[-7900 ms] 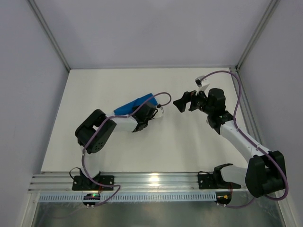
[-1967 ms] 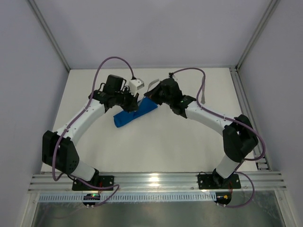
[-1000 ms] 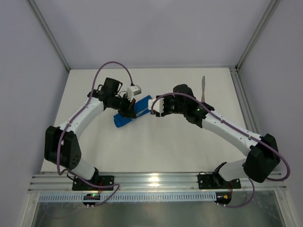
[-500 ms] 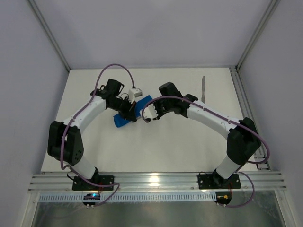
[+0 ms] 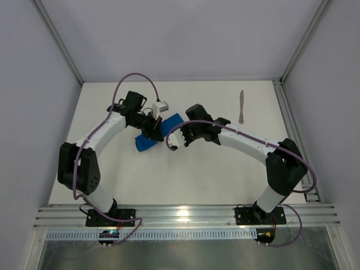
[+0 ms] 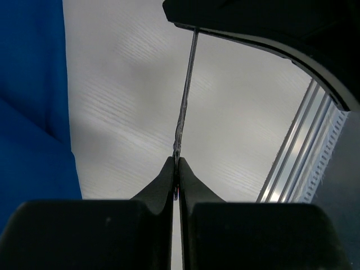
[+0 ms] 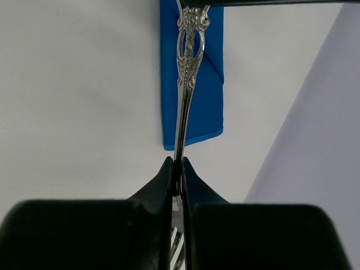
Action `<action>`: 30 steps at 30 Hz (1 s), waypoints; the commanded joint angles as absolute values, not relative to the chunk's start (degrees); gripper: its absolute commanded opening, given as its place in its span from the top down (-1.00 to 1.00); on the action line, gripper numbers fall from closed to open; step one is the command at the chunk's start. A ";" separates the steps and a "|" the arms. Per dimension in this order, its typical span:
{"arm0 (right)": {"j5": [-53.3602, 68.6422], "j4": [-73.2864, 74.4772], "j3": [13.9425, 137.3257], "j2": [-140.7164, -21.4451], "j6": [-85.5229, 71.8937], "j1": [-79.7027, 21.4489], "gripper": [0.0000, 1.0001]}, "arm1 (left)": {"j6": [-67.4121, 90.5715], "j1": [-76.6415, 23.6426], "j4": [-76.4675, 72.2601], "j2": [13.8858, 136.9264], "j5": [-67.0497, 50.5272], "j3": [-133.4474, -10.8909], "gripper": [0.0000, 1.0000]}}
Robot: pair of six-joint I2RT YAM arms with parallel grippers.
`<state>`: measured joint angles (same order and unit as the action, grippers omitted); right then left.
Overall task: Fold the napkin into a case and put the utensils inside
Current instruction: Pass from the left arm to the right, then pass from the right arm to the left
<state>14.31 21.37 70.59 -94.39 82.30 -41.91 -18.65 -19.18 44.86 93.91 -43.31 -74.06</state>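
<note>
Silver fork (image 7: pixel 183 95) in both clamped jaws

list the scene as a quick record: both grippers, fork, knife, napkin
left gripper: shut on the fork, at its handle end
right gripper: shut on the fork, near the tines
fork: spans between both grippers
knife: lies on the table, far right, untouched
napkin: folded into a narrow blue strip, flat on the table
utensils inside napkin: none yet
</note>
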 commanded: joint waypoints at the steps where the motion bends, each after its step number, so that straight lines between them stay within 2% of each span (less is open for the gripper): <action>1: 10.90 16.26 72.77 -95.10 79.81 -41.92 0.92 | -18.46 -18.90 45.18 93.69 -45.97 -75.41 1.00; 3: 11.16 17.05 73.39 -95.53 79.63 -42.01 0.93 | -18.11 -18.46 44.74 94.13 -45.35 -75.41 1.00; 7: 13.00 27.31 81.37 -100.62 81.30 -41.05 0.92 | -17.14 -17.58 43.51 94.40 -41.41 -75.24 0.10; 10: 15.02 34.88 89.69 -106.86 82.17 -39.21 0.93 | -15.74 -15.48 41.84 93.00 -37.46 -74.36 -0.14; 14: 15.65 44.56 101.57 -114.96 84.98 -37.00 0.93 | -15.29 -10.47 39.91 91.32 -29.28 -72.86 -0.18; 18: 15.38 59.03 117.47 -125.48 87.10 -35.69 0.93 | -16.70 -8.53 38.24 92.28 -25.75 -70.76 -0.09; 22: 10.46 48.80 111.37 -124.46 86.84 -35.51 0.93 | -16.79 -8.17 36.13 92.90 -25.40 -69.35 -0.08; 25: 15.19 55.26 115.30 -125.94 87.54 -34.89 0.93 | -18.09 -8.26 36.74 93.34 -32.93 -70.22 -0.11; 27: 16.78 60.20 117.59 -126.30 87.36 -34.89 0.93 | -18.72 -8.44 36.04 92.38 -37.50 -70.40 -0.22; 30: 20.73 60.20 115.06 -124.11 86.93 -34.45 0.93 | -20.91 -10.54 29.55 90.01 -37.09 -68.56 -0.30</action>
<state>15.86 56.07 113.89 -127.13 86.28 -34.74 -18.11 -8.80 36.91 93.49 -32.42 -69.19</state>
